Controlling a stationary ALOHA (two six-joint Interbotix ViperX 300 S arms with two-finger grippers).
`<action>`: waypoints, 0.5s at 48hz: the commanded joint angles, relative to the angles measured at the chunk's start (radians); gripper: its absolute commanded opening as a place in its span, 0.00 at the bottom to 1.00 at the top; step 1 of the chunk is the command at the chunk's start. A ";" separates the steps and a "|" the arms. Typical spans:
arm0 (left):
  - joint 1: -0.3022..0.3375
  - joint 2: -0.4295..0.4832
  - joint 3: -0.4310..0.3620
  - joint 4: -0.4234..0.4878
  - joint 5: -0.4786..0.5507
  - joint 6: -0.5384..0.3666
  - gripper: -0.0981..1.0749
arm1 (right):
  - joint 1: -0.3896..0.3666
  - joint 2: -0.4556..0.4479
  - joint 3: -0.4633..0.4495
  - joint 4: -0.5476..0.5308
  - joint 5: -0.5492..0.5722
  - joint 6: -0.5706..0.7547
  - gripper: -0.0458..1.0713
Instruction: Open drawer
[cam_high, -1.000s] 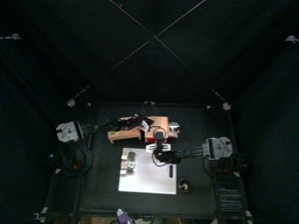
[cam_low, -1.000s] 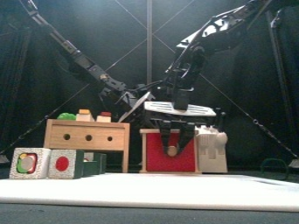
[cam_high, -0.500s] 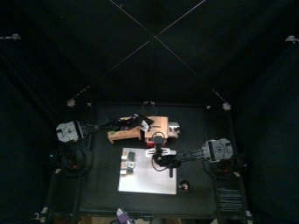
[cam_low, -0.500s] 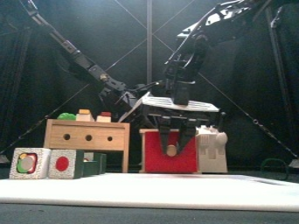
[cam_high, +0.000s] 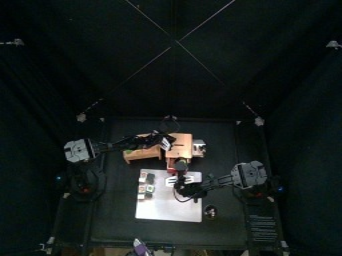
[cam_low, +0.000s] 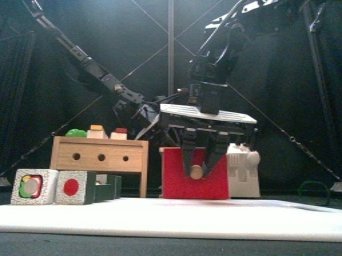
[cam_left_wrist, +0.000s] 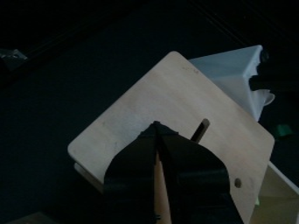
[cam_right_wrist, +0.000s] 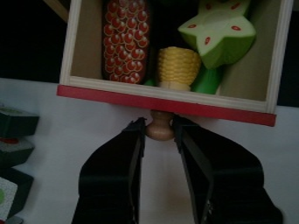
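Observation:
The drawer (cam_right_wrist: 105, 94) has a red front and a round wooden knob (cam_right_wrist: 159, 133). It stands pulled out of its light-wood box unit (cam_high: 175, 147) and holds toy food: a red cob, a yellow corn and a green star fruit. My right gripper (cam_right_wrist: 162, 128) is shut on the knob, one jaw on each side of it. From the front, the right gripper (cam_low: 197, 165) hangs over the red front (cam_low: 178, 183). My left gripper (cam_left_wrist: 156, 133) is over the top of the unit's tan wooden panel (cam_left_wrist: 146, 96), at the unit's left side (cam_high: 158, 146).
A flat white board (cam_high: 171, 197) lies in front of the unit, under the drawer and the right arm. From the front, a wooden shape-sorter box (cam_low: 100, 154) with blocks on top and two coloured cubes (cam_low: 54, 186) stand left of the drawer. A white piece (cam_low: 242, 166) stands right of it.
My right gripper has drawn back toward the table's front with the knob in it, and the red drawer has slid further out over the white board. The left arm has stayed put.

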 joint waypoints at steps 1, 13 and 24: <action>0.012 -0.002 0.009 0.000 0.018 0.002 0.43 | 0.049 -0.015 -0.021 0.023 -0.005 0.003 0.55; 0.012 -0.002 0.011 0.002 0.018 0.002 0.43 | 0.063 -0.018 -0.026 0.032 0.008 0.003 0.54; 0.014 -0.002 0.011 0.000 0.020 0.002 0.43 | 0.086 -0.023 -0.038 0.041 0.034 0.002 0.54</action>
